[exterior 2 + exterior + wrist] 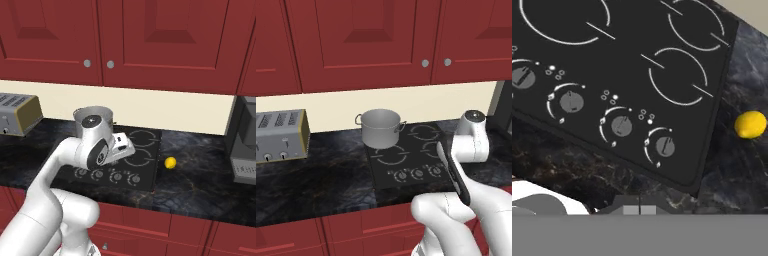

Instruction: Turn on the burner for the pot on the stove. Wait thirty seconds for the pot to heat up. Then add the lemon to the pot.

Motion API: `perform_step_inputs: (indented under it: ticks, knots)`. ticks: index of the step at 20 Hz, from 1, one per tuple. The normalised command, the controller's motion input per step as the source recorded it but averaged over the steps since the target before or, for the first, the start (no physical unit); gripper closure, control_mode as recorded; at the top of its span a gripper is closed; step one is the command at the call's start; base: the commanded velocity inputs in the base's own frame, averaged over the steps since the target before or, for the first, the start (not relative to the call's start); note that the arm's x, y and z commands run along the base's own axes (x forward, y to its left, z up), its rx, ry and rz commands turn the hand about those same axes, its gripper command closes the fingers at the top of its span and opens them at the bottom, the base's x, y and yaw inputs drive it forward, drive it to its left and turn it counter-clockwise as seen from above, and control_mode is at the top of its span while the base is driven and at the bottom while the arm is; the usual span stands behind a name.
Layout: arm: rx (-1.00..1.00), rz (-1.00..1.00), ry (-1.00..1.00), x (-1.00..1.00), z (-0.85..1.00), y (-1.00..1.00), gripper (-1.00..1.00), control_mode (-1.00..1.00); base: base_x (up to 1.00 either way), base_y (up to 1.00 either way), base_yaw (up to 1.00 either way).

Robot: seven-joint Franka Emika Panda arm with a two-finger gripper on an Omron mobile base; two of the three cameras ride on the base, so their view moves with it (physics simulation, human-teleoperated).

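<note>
Partly, the arm hides the pot behind it.

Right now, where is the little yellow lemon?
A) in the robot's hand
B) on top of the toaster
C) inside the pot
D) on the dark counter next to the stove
D: the lemon lies on the dark counter, just right of the stove, apart from the pot.

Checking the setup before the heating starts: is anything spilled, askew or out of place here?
Nothing stands out. The pot sits upright on the stove's back left burner, the lemon lies alone on the counter right of the stove, and nothing has spilled.
</note>
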Motion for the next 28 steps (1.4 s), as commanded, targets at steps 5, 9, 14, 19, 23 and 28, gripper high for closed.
perform_step_inputs:
  ticks: [5,9,14,19,23,28]
  knots:
    - [0.00,-0.44,0.00,0.00,0.10,-0.45,-1.00,-1.00,0.00,0.00,0.00]
    - [0.04,-0.28,0.04,0.00,0.38,-0.68,-1.00,-1.00,0.00,0.00,0.00]
    - [0.08,-0.04,0.03,0.03,0.20,-0.49,-1.00,-1.00,0.00,0.00,0.00]
    - [0.11,0.00,0.03,0.05,0.00,-0.50,-1.00,-1.00,0.00,0.00,0.00]
    - [0.09,0.00,-0.04,0.02,-0.19,-0.25,-1.00,-1.00,0.00,0.00,0.00]
    - [0.08,0.00,0.00,0.27,-0.11,-0.11,-1.00,-1.00,0.00,0.00,0.00]
